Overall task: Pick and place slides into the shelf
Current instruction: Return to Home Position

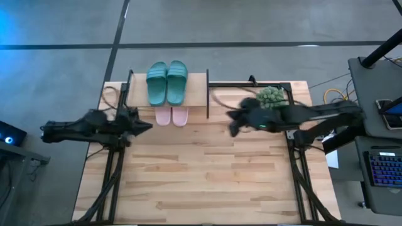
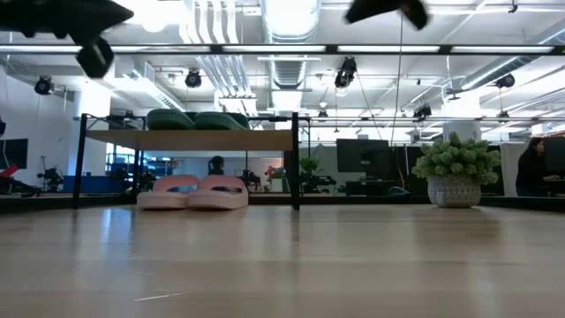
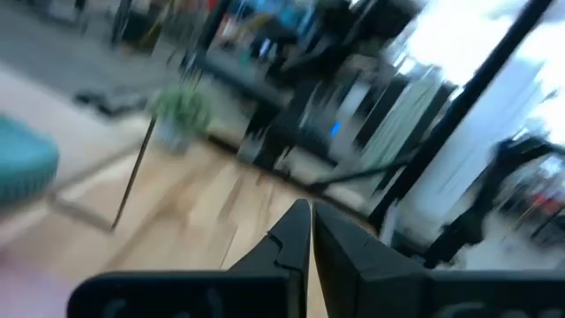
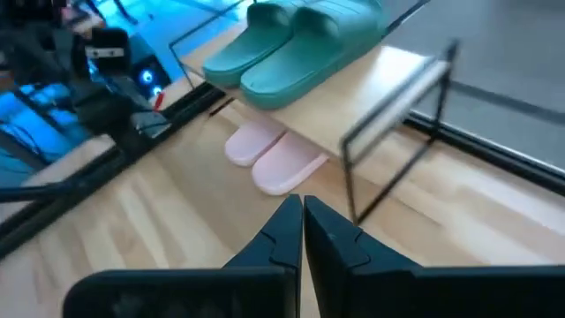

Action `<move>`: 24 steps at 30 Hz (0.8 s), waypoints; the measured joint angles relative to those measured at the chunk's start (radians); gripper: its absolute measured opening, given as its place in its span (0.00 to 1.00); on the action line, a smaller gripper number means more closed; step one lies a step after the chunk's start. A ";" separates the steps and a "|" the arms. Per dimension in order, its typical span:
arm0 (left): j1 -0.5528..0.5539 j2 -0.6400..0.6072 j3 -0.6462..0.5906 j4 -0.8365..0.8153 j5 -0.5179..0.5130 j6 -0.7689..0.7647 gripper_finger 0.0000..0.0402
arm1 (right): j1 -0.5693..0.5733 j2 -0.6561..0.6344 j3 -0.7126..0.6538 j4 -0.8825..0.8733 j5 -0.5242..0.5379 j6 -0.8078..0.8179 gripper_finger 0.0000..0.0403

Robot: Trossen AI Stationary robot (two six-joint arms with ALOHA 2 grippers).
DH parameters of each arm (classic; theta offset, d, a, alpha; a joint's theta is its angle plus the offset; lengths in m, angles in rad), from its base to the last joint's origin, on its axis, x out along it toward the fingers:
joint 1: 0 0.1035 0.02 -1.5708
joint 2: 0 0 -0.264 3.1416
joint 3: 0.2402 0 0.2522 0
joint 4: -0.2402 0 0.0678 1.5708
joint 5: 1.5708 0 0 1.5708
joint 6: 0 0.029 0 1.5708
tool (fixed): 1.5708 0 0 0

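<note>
Four slides are sitting in place: the teal-green rubber pair (image 1: pixel 167 83) on the light wood top of the small black-framed shelf (image 1: pixel 196 88), the pale pink rubber pair (image 1: pixel 171 116) beneath it on the counter (image 1: pixel 207 182). My left claw (image 1: pixel 146 126) and right claw (image 1: pixel 232 125) are hovering on either side, both pinched shut and empty. I am judging that homing is the step in hand. It calls for pulling back clear of the frame and the fuzzy green potted plant (image 1: pixel 271 96).
</note>
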 joint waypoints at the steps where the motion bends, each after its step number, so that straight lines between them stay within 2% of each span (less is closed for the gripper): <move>1: 0.000 -0.026 -0.001 -0.002 0.001 0.002 0.00 | 0.019 -0.052 -0.024 -0.017 0.033 0.019 0.02; 4: 0.000 -0.092 0.001 0.009 0.001 -0.038 0.00 | 0.063 -0.195 -0.091 -0.056 0.040 0.127 0.02; 6: 0.000 -0.133 -0.003 -0.006 0.002 -0.046 0.00 | 0.088 -0.280 -0.135 -0.033 0.039 0.252 0.02; 8: 0.000 -0.168 -0.003 0.016 0.003 -0.044 0.00 | 0.112 -0.351 -0.182 0.014 0.040 0.291 0.02; 10: 0.000 -0.201 -0.010 0.015 0.017 -0.032 0.00 | 0.140 -0.400 -0.233 0.101 0.038 0.239 0.02; 12: 0.000 -0.212 -0.028 0.022 0.059 -0.016 0.00 | 0.163 -0.429 -0.293 0.223 0.024 0.116 0.02; 14: 0.000 -0.212 -0.051 0.038 0.147 -0.008 0.00 | 0.183 -0.441 -0.357 0.362 -0.016 -0.005 0.02; 16: -0.001 -0.205 -0.073 0.115 0.268 -0.004 0.00 | 0.191 -0.444 -0.426 0.500 -0.077 -0.056 0.02; 18: -0.001 -0.187 -0.114 0.219 0.336 -0.006 0.00 | 0.197 -0.439 -0.507 0.648 -0.142 -0.087 0.02; 21: -0.001 -0.175 -0.177 0.332 0.366 -0.010 0.00 | 0.202 -0.410 -0.633 0.892 -0.219 -0.129 0.02; 24: 0.000 -0.194 -0.200 0.331 0.366 0.013 0.00 | 0.196 -0.408 -0.732 1.033 -0.242 -0.152 0.02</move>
